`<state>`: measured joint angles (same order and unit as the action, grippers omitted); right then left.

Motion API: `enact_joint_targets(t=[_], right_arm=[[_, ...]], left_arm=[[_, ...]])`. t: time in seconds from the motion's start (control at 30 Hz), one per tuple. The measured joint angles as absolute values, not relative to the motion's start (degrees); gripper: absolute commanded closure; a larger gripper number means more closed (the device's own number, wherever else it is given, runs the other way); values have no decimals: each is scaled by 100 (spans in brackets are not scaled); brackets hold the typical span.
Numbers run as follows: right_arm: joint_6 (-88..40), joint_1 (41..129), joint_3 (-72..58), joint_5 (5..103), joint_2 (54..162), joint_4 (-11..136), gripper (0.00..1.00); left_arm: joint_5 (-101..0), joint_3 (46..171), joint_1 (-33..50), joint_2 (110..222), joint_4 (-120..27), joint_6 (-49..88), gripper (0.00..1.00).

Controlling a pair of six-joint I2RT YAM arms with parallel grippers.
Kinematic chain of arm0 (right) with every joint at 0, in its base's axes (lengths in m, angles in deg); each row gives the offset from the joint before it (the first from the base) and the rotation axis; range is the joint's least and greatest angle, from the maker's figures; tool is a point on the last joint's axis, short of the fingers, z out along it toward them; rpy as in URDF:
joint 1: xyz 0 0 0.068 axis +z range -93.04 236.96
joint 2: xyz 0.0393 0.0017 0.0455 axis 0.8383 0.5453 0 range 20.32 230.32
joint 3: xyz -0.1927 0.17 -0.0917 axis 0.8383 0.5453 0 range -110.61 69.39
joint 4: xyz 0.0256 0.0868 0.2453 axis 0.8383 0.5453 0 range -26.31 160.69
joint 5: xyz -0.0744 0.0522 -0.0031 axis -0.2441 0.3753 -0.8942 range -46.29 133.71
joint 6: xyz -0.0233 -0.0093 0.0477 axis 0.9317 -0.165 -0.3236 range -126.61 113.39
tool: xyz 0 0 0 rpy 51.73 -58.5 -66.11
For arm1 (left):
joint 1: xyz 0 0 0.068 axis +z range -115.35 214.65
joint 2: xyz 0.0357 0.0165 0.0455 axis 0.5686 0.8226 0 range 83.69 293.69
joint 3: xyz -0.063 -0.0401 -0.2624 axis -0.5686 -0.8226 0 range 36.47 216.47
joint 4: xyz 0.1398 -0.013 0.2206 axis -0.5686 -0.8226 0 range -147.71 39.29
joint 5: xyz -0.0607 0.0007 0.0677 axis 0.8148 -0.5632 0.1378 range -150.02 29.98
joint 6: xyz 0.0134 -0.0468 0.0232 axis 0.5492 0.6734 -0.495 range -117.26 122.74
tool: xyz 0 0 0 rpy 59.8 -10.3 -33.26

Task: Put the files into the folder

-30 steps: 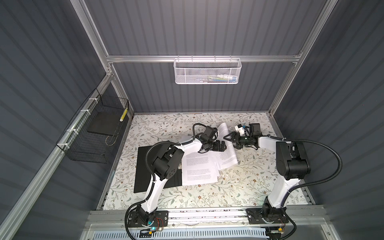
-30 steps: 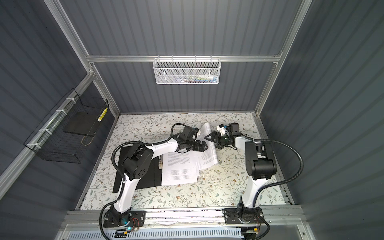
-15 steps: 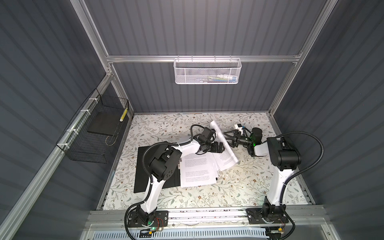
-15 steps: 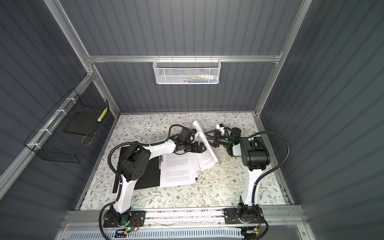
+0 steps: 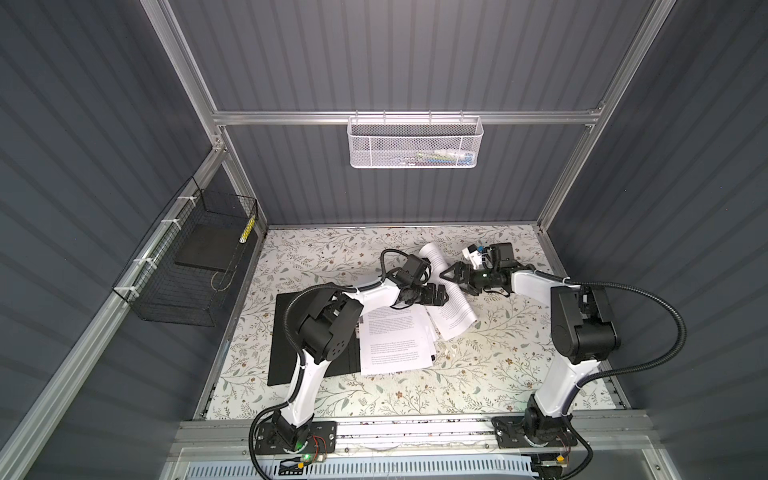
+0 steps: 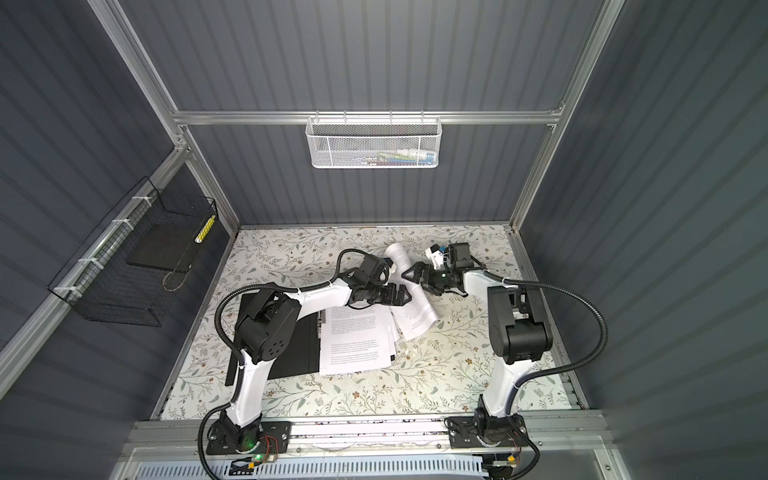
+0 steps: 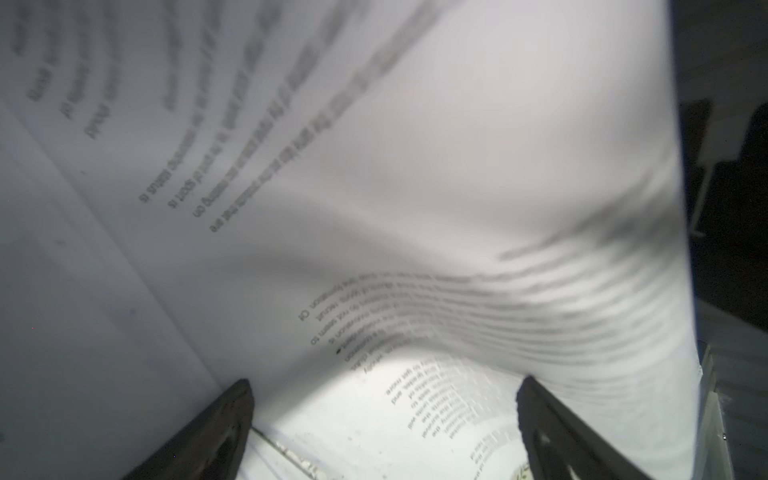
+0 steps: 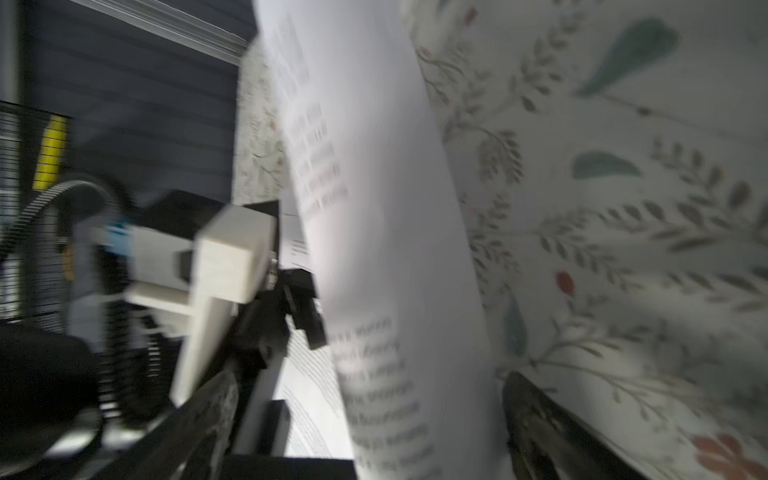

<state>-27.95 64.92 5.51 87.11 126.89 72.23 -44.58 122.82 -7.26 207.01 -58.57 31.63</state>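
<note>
The folder [image 5: 286, 345] [image 6: 297, 353] lies open on the table's left, black inside up, partly under my left arm. A stack of files [image 5: 395, 345] [image 6: 357, 345] rests on its right half and overhangs onto the cloth. One more printed sheet [image 5: 451, 309] [image 6: 415, 313] curls up from the table, its far end rolled. My left gripper [image 5: 441, 296] [image 6: 404, 296] [image 7: 384, 399] is open against that sheet's [image 7: 415, 199] left face. My right gripper [image 5: 451, 276] [image 6: 412, 275] [image 8: 370, 415] is open, and the sheet [image 8: 386, 270] passes loosely between its fingers.
A black wire basket [image 5: 187, 266] on the left wall holds a plain black slab. A white mesh basket [image 5: 415, 143] hangs on the back wall. The floral tablecloth [image 5: 478, 382] covers the table, with aluminium posts at the corners.
My right gripper has opened wider. The sheet has curled more steeply and rolled at its far end. My left gripper has stayed open beside it.
</note>
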Motion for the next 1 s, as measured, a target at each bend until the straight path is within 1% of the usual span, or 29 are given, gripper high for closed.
enact_joint_targets(t=[0.1, 0.27, 0.43, 0.63, 0.73, 0.83, 1.0], right_arm=[[-2531, 6610, 431, 8331, 12691, 7697, 4], [-2316, 6650, 273, 8062, 12691, 8062, 10], [-2235, 6650, 258, 7819, 12691, 8366, 23], [-2185, 6650, 179, 7627, 12678, 8694, 36], [-2240, 6650, 199, 7601, 12586, 8770, 47], [-2321, 6650, 284, 7609, 12383, 8753, 55], [-2399, 6650, 350, 7644, 12182, 8753, 58]], left_arm=[[-4453, 12227, -726, 20658, -5887, 3095, 1], [-4453, 12221, -726, 20651, -5876, 3086, 1], [-4451, 12201, -726, 20642, -5870, 3084, 1], [-4451, 12201, -726, 20614, -5885, 3064, 1], [-4451, 12201, -726, 20555, -5911, 3036, 1], [-4444, 12203, -726, 20448, -5927, 3005, 1], [-4436, 12319, -726, 20232, -5988, 2905, 0]])
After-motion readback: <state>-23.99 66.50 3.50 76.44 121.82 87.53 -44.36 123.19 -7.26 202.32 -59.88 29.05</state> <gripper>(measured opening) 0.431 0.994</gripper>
